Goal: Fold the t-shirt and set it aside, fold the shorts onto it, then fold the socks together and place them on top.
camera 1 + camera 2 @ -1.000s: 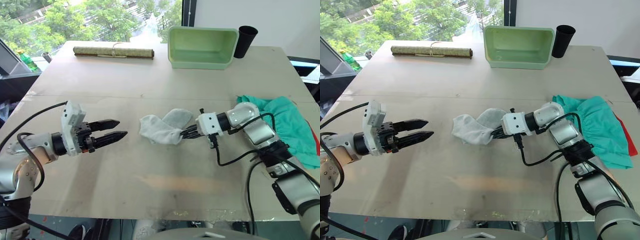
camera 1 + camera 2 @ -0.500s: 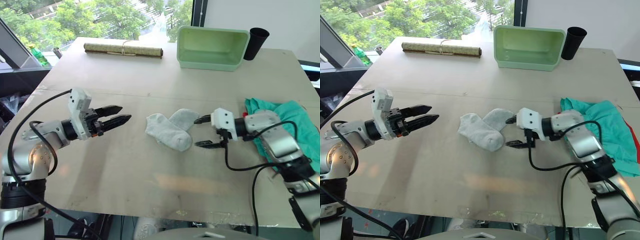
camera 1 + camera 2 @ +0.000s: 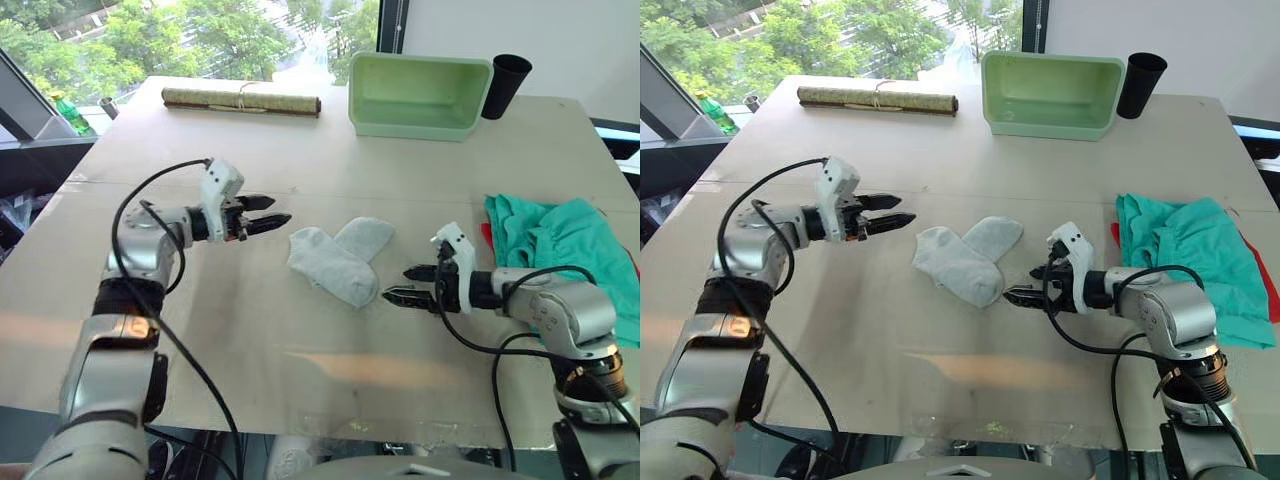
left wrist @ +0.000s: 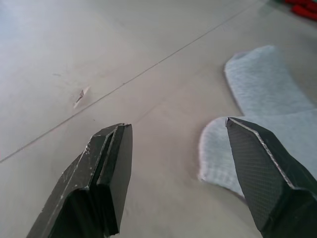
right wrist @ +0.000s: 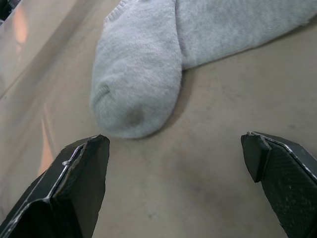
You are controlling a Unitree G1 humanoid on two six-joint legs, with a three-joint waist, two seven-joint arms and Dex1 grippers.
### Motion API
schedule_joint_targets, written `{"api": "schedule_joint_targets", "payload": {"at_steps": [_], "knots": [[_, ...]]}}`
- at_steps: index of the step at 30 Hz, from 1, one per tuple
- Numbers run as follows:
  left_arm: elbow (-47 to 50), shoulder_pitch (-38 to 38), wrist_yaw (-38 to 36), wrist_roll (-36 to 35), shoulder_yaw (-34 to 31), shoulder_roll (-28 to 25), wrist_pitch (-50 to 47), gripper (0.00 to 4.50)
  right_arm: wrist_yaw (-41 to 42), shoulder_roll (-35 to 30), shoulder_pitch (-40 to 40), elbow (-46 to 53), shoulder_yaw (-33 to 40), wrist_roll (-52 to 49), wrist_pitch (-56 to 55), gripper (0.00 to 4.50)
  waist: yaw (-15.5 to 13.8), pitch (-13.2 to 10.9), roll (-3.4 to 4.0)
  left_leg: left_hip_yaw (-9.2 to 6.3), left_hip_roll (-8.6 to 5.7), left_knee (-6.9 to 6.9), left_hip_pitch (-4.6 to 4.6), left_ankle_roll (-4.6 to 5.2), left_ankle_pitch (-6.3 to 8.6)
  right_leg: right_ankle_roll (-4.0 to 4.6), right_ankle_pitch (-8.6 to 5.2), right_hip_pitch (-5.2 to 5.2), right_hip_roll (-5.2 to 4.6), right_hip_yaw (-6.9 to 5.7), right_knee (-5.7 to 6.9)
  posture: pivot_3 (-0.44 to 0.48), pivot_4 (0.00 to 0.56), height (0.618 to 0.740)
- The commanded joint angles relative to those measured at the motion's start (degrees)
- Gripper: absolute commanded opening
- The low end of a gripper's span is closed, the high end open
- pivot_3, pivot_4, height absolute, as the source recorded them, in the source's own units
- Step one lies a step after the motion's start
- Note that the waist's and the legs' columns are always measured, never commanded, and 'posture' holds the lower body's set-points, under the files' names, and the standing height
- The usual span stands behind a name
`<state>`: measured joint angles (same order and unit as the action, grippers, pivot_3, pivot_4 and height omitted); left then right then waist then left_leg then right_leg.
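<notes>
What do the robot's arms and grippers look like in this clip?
Both arms are silver-grey jointed segments trailed by loose black cables. The left gripper and right gripper each have a white housing and two black tapered fingers with finely textured inner pads.

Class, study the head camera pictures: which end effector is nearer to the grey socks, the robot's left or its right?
Right. The right end effector sits open just off the socks at their toe end; the left end effector, also open, sits slightly farther off their opposite side.
</notes>
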<state>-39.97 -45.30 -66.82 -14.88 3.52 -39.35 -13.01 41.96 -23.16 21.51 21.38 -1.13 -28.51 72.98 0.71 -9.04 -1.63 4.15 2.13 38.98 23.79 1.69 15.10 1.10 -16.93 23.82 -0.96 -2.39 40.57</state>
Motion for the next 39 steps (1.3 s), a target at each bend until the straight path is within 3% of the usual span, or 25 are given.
{"api": "schedule_joint_targets", "payload": {"at_steps": [1,11,12,13,14,15,19,22,23,32,35,38,39], "knots": [[-8.1,-4.1,-3.7,4.8,2.4,1.1,7.2,3.25,-2.4,0.2,-0.5,2.4,-1.5,-1.0,-0.2,4.47,0.0,0.0,-0.01,0.00,0.00,0.00,0.00,0.00,0.00,0.00,0.00,0.00,0.01,0.00,-0.01,0.000,0.150,0.735],[-20.5,-9.9,-8.8,11.8,6.1,6.1,15.8,3.25,-5.4,-2.2,1.2,3.0,-9.4,2.9,-7.9,4.47,0.4,0.0,-0.02,0.00,0.01,0.07,-0.02,0.03,0.02,-0.01,-0.01,0.02,0.07,0.03,0.08,0.000,0.150,0.735],[-21.3,-10.1,-8.7,12.5,6.3,6.4,16.7,3.00,-5.6,-2.3,1.2,3.0,-10.2,3.3,-8.7,4.49,0.4,0.0,-0.02,0.00,0.01,0.06,-0.02,0.03,0.02,-0.01,-0.01,0.02,0.08,0.05,0.08,0.000,0.150,0.735],[-22.0,-10.2,-8.6,13.2,6.6,6.6,17.5,2.70,-5.9,-2.3,1.2,3.0,-10.9,3.7,-9.4,4.09,0.4,0.0,-0.03,0.00,0.01,0.07,-0.03,0.03,0.02,-0.01,0.00,0.02,0.08,0.05,0.09,0.000,0.150,0.735],[-22.6,-10.2,-8.6,13.8,6.7,6.7,18.1,2.54,-6.1,-2.0,1.2,2.9,-11.3,3.9,-10.0,3.97,0.4,0.0,-0.03,0.00,0.01,0.07,-0.03,0.03,0.02,-0.01,0.00,0.02,0.08,0.05,0.09,0.000,0.150,0.735],[-23.0,-10.2,-8.7,14.6,7.0,6.8,18.9,2.04,-6.4,-1.7,1.1,2.9,-11.7,4.1,-10.4,3.67,0.4,0.0,-0.03,0.00,0.01,0.08,-0.02,0.03,0.02,-0.01,0.00,0.02,0.08,0.05,0.09,0.000,0.150,0.735],[-24.2,-10.1,-9.3,16.4,7.2,6.6,20.8,0.11,-7.0,-1.1,1.2,2.5,-12.6,4.2,-11.6,1.68,0.2,0.0,-0.03,0.00,0.02,0.12,0.00,0.02,0.01,-0.01,0.00,0.02,0.07,0.04,0.09,0.000,0.150,0.735],[-24.5,-10.0,-9.7,16.7,6.8,6.4,21.2,0.00,-6.9,-0.4,1.5,2.3,-13.4,4.0,-12.4,0.12,0.3,0.0,-0.03,0.00,0.02,0.13,0.00,0.02,0.01,-0.01,0.00,0.01,0.06,0.05,0.08,0.000,0.150,0.735],[-24.6,-10.0,-9.8,16.8,6.7,6.4,21.3,0.00,-7.0,-0.2,1.7,2.1,-13.6,4.0,-12.5,0.05,0.3,0.0,-0.03,0.00,0.02,0.13,0.00,0.02,0.01,-0.01,0.00,0.01,0.06,0.05,0.08,0.000,0.150,0.735],[-23.6,-9.0,-10.7,16.5,6.2,5.7,20.9,0.00,-5.7,-0.2,3.0,0.2,-14.3,4.8,-16.6,0.05,0.3,0.0,-0.04,0.00,0.02,0.13,-0.01,0.02,0.01,-0.01,0.00,0.01,0.06,0.05,0.09,0.000,0.150,0.735],[-23.1,-8.5,-11.0,16.4,6.0,5.7,20.5,0.00,-3.2,-2.0,3.0,1.0,-14.3,4.4,-18.3,0.90,0.3,0.0,-0.04,0.00,0.02,0.14,0.00,0.03,0.01,-0.01,-0.01,0.01,0.06,0.05,0.09,0.000,0.150,0.735],[-22.6,-8.2,-11.2,16.5,5.9,5.6,20.3,0.00,-1.5,-3.9,3.0,2.1,-14.9,5.0,-20.5,2.26,0.4,0.0,-0.04,0.00,0.02,0.14,-0.01,0.03,0.01,-0.01,-0.01,0.01,0.06,0.06,0.09,0.000,0.150,0.735],[-22.5,-8.2,-11.2,16.5,5.9,5.6,20.2,0.00,-1.0,-4.5,3.1,2.2,-15.3,5.3,-21.1,2.26,0.4,0.0,-0.03,0.00,0.02,0.14,-0.01,0.03,0.02,-0.01,-0.01,0.01,0.07,0.06,0.10,0.000,0.150,0.735]]}}
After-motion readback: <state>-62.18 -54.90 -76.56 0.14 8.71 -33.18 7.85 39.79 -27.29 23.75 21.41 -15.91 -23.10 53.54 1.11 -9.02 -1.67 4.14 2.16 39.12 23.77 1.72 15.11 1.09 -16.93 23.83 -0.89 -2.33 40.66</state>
